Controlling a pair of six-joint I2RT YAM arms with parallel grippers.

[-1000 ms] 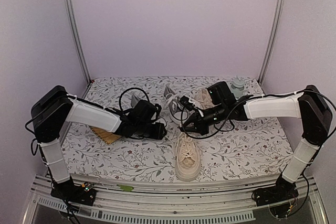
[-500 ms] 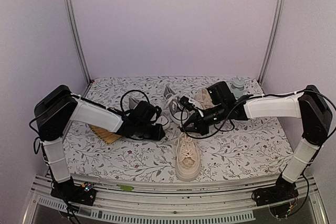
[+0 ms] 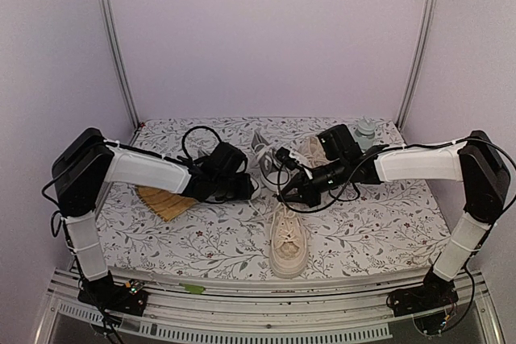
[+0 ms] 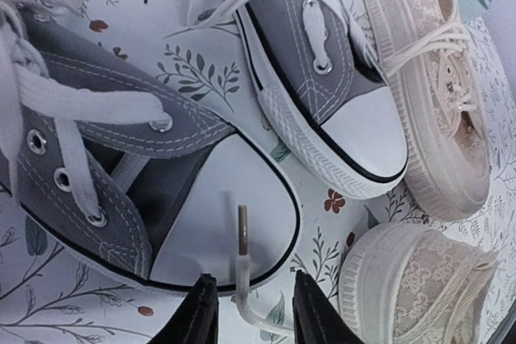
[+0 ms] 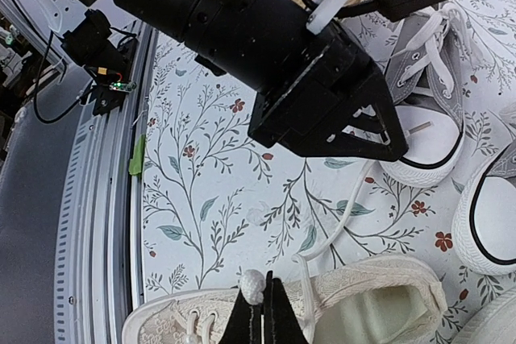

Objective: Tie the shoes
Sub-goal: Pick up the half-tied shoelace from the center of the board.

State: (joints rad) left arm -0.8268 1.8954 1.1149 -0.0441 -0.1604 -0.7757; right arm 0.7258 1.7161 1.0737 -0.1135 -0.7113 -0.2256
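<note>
1. Grey canvas pair with white toe caps: the left grey sneaker [image 4: 105, 159] sits mid-table directly beneath the left gripper [image 4: 251, 281]. The right grey sneaker [image 4: 363, 126] lies just beside it.
2. Cream pair: the far cream sneaker [image 4: 435, 118] lies just beside the right grey sneaker, on its right. The near cream sneaker [image 3: 286, 243] points its toe at the near edge.
3. Left gripper: fingers parted, not clamped. A white lace [image 5: 339, 211] running toward the near cream sneaker passes between them, with its tip [image 4: 242, 227] over the left grey sneaker's toe cap.
4. Right gripper [image 5: 261, 296]: fingers pressed together over the near cream sneaker's eyelets. A small white lace bulge sits at their tips; whether it is gripped cannot be told.
5. Floral tablecloth [image 3: 371, 231] lies beneath all.
</note>
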